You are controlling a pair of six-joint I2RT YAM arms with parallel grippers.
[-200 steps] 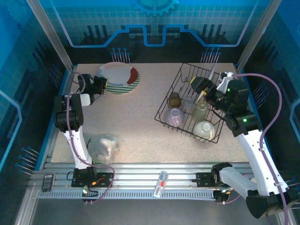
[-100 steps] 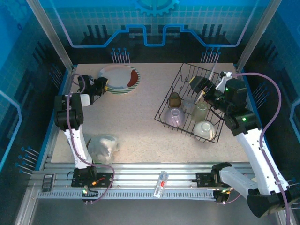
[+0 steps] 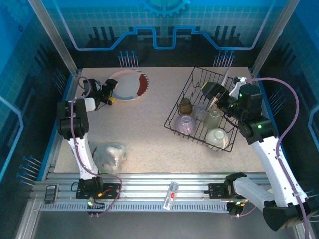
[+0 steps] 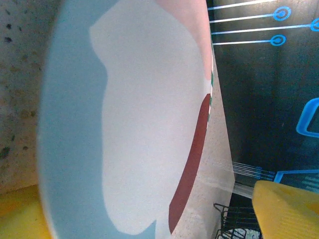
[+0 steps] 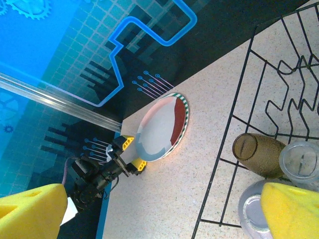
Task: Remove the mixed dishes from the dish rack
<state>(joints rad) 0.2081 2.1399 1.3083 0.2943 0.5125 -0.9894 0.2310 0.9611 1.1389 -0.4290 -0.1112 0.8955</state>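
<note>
L gripper (image 3: 112, 92) jaws have spread wide since a sec ago, plate rim between them. Near edge: whitish plastic lump (image 3: 109, 155). Mid-right: dish rack (image 3: 172, 119) w/ white bowl (image 3: 217, 137), lilac bowl (image 3: 185, 123), translucent cup (image 3: 213, 117), brown cup (image 3: 185, 105) inside. R gripper (image 3: 211, 93) hangs over it, jaws apart, empty. Far left: patterned plate (image 3: 130, 83) on table (image 3: 149, 144).

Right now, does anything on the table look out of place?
Yes. A crumpled whitish plastic lump lies at the table's front left, far from the dish rack; it is no dish. The rack sits askew to the table edges.
</note>
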